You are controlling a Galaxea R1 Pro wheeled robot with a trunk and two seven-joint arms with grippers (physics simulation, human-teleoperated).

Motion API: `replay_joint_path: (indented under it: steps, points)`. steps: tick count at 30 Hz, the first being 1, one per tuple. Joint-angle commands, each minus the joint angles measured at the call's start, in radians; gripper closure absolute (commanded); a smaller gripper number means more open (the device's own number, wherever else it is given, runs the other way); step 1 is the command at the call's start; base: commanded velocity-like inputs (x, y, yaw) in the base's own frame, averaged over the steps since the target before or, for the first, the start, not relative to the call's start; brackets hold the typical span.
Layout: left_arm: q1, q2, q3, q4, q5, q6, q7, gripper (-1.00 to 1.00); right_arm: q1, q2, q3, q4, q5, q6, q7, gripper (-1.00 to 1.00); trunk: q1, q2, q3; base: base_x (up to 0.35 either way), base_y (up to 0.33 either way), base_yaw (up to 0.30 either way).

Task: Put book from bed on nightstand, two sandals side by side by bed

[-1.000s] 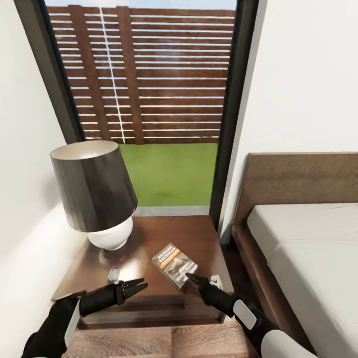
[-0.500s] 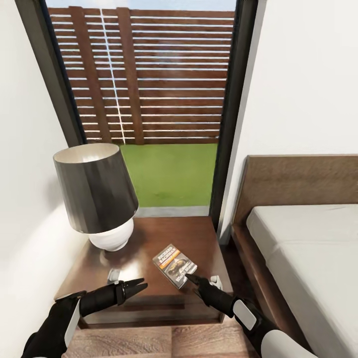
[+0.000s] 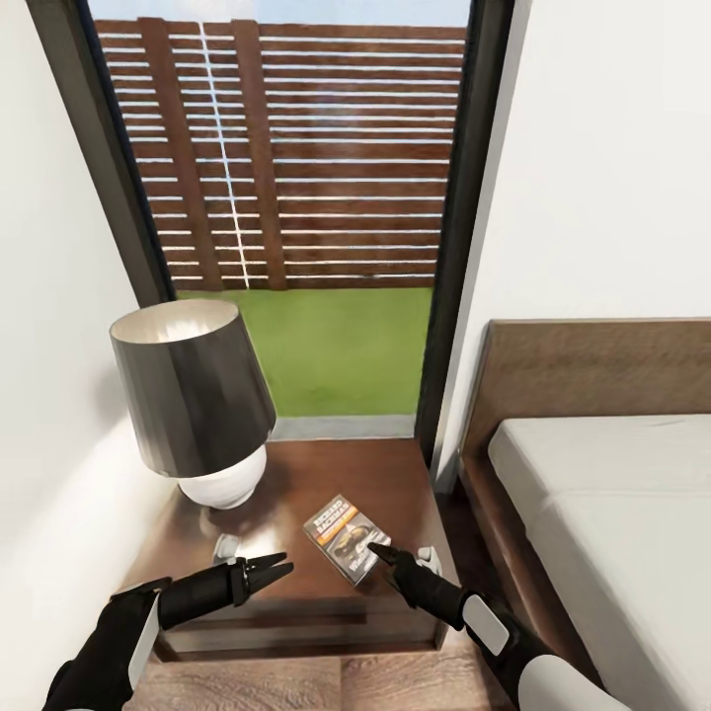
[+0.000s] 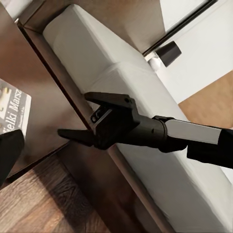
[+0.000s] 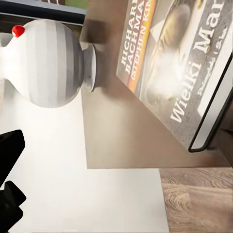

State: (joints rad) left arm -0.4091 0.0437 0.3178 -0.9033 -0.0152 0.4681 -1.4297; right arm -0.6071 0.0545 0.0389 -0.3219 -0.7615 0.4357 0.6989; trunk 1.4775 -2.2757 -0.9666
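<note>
Standing on the far left part of the nightstand [image 3: 385,474]: a table lamp [image 3: 197,415] with a dark shade and a white rounded base, its ribbed base also showing in the right wrist view [image 5: 53,63]. Hovering over the nightstand's near left edge: the left gripper [image 3: 277,567], fingers spread open, holding nothing. Lying flat near the middle of the nightstand, cover up: the book [image 3: 346,536], white "RICHARD BACHMAN" lettering and an orange band visible; seen large in the right wrist view [image 5: 184,63] with "Wielki Mar…" on the cover, and as a pale corner in the left wrist view [image 4: 12,109]. Reaching in over the nightstand's near right edge: the right gripper [image 3: 376,552], tips at the book's near corner; contact with the book not clear. Showing in the left wrist view as a dark body with two fingers spread apart [image 4: 97,119], gripping nothing. Sitting just right of the nightstand: the bed [image 3: 602,474], dark wooden headboard against the white wall, pale mattress bare. Rising behind the nightstand: a tall dark-framed window [image 3: 296,197], slatted fence and lawn beyond. Lying under the nightstand's front: brown wood-plank floor [image 3: 375,681].
</note>
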Motion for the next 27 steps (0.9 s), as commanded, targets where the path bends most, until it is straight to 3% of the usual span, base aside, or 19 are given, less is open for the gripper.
replay_joint_path:
  steps: [1,11,19,27]
  points:
    - [-0.001,0.000,0.001,0.000,-0.002,0.011,-0.005,-1.00,0.000,0.000,0.004,0.000,-0.010,0.006,-0.001,-1.00,-0.004,0.007,0.002,0.000,0.000,0.000]
    - [-0.001,0.000,0.000,0.000,-0.002,0.011,-0.004,-1.00,0.000,0.002,0.006,-0.001,-0.008,0.000,-0.005,-1.00,-0.042,0.077,0.034,0.000,0.000,0.000]
    - [-0.001,0.001,0.001,0.000,-0.002,0.011,-0.003,-1.00,0.000,0.032,0.010,-0.089,0.004,-0.006,-0.010,-1.00,-0.073,0.133,0.059,0.000,0.000,0.000]
    - [-0.001,0.001,0.001,0.000,-0.002,0.011,-0.003,-1.00,0.000,0.034,0.009,-0.105,0.005,-0.006,-0.002,-1.00,-0.104,0.189,0.084,0.000,0.000,0.000]
